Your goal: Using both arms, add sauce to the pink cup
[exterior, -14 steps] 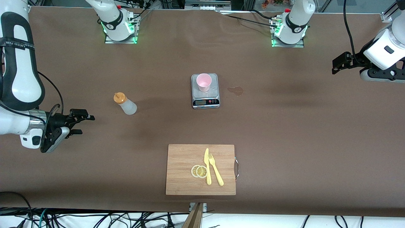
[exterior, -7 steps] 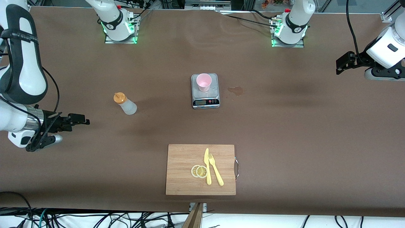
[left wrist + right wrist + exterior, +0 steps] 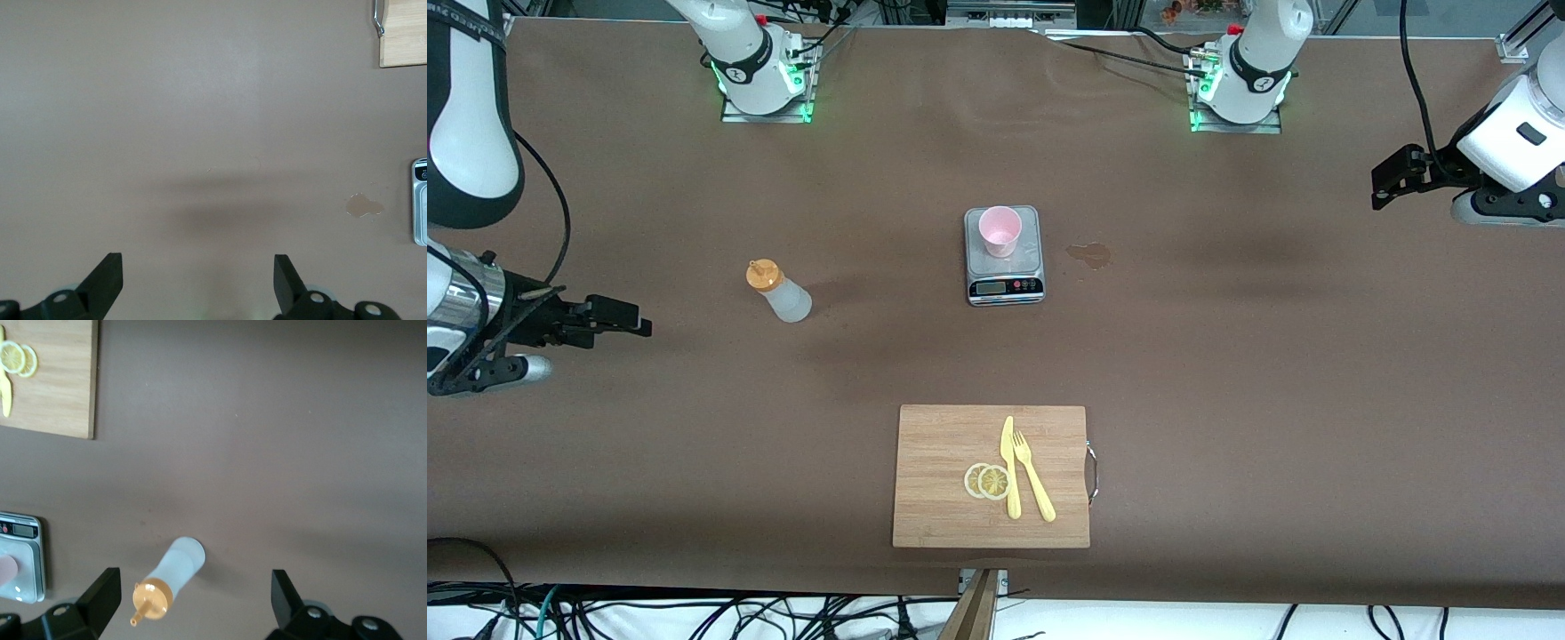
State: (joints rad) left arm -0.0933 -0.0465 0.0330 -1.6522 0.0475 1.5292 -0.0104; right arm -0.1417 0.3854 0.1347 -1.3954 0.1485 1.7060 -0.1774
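Observation:
The sauce bottle (image 3: 778,292), whitish with an orange cap, stands on the table toward the right arm's end. The pink cup (image 3: 1000,229) stands on the grey scale (image 3: 1005,277) at mid table. My right gripper (image 3: 618,317) is open and empty, in the air over the table toward the right arm's end from the bottle. In the right wrist view the bottle (image 3: 175,571) shows well below the gripper (image 3: 194,581), and an edge of the cup (image 3: 5,569) shows too. My left gripper (image 3: 1392,173) hangs open and empty over the left arm's end of the table, over bare table in its wrist view (image 3: 197,261).
A wooden cutting board (image 3: 943,444) lies nearer the front camera than the scale, with lemon slices (image 3: 987,481), a yellow knife (image 3: 1009,467) and a fork (image 3: 1034,477) on it. A wet stain (image 3: 1089,255) lies beside the scale toward the left arm's end.
My right gripper has drawn back from the bottle toward the right arm's end and turned. My left gripper moved a little toward the left arm's end, then held still.

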